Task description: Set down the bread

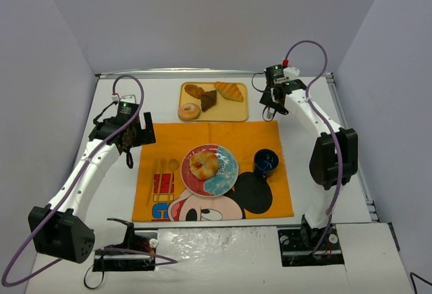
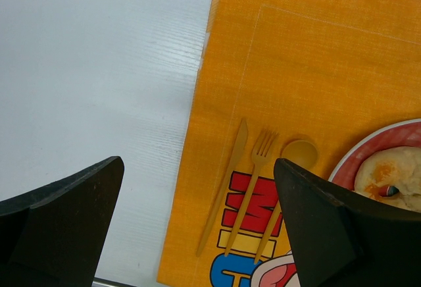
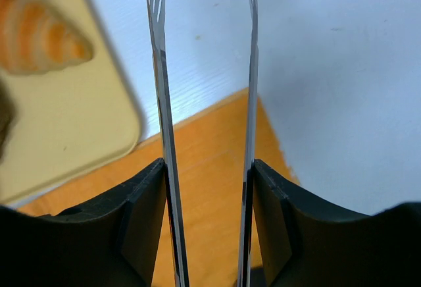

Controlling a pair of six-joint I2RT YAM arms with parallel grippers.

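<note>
The bread (image 1: pixel 204 164), a knotted golden bun, lies on the red and blue plate (image 1: pixel 228 172) in the middle of the orange placemat (image 1: pixel 270 135); its edge shows in the left wrist view as bread (image 2: pixel 398 175). My left gripper (image 1: pixel 129 147) (image 2: pixel 197 165) hangs open over the mat's left edge, nothing between its fingers. My right gripper (image 1: pixel 270 108) (image 3: pixel 207 168) is at the mat's far right corner, shut on metal tongs (image 3: pixel 158 70). The tong blades stand apart with nothing between them.
A yellow tray (image 1: pixel 237 112) at the back holds a croissant (image 1: pixel 229 90) (image 3: pixel 39 33), a ring donut (image 1: pixel 189 111) and two brown pastries. A blue cup (image 1: pixel 265 162) stands right of the plate. A yellow knife, fork (image 2: pixel 253 188) and spoon lie left of it.
</note>
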